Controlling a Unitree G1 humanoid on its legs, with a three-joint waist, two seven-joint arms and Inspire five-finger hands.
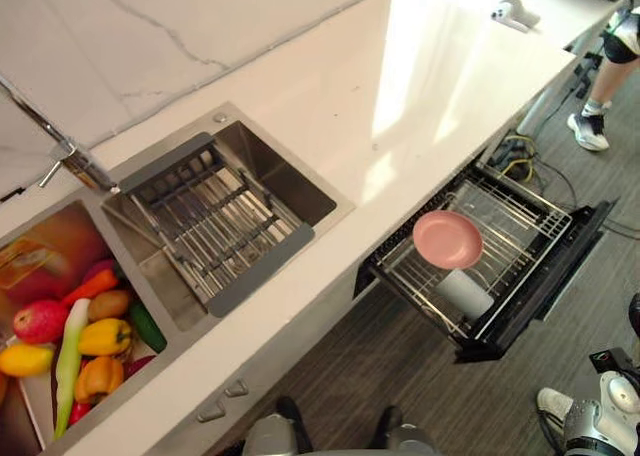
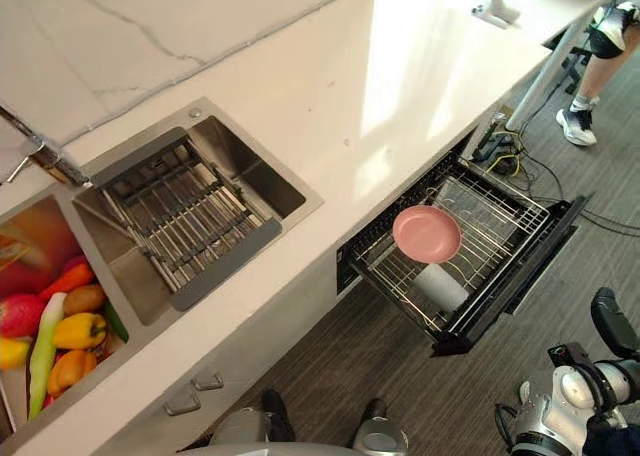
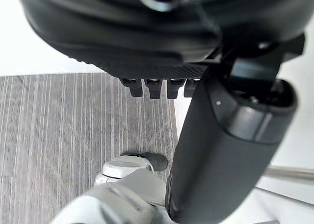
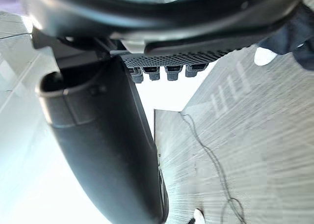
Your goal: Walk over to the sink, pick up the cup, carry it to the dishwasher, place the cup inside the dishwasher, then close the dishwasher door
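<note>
A white cup [image 1: 463,294] lies on its side in the wire rack [image 1: 520,226] of the dishwasher, just below a pink plate [image 1: 447,239]. The dishwasher's dark door [image 1: 555,276] stands pulled out over the grey floor under the white counter [image 1: 420,86]. The steel sink [image 1: 270,171] is at the counter's left, with a grey drain rack [image 1: 215,221] across it. My left hand [image 3: 162,32] hangs over the floor with relaxed fingers [image 3: 154,86] and holds nothing. My right hand [image 4: 162,17] points nearly level, open and empty.
A tray of peppers, fruit and other vegetables [image 1: 75,341] fills the basin left of the sink. The tap [image 1: 70,156] stands behind it. Cables [image 1: 515,156] lie beside the dishwasher. A person's leg and shoe [image 1: 600,116] show at the far right. Two drawer handles [image 1: 222,401] sit below the counter.
</note>
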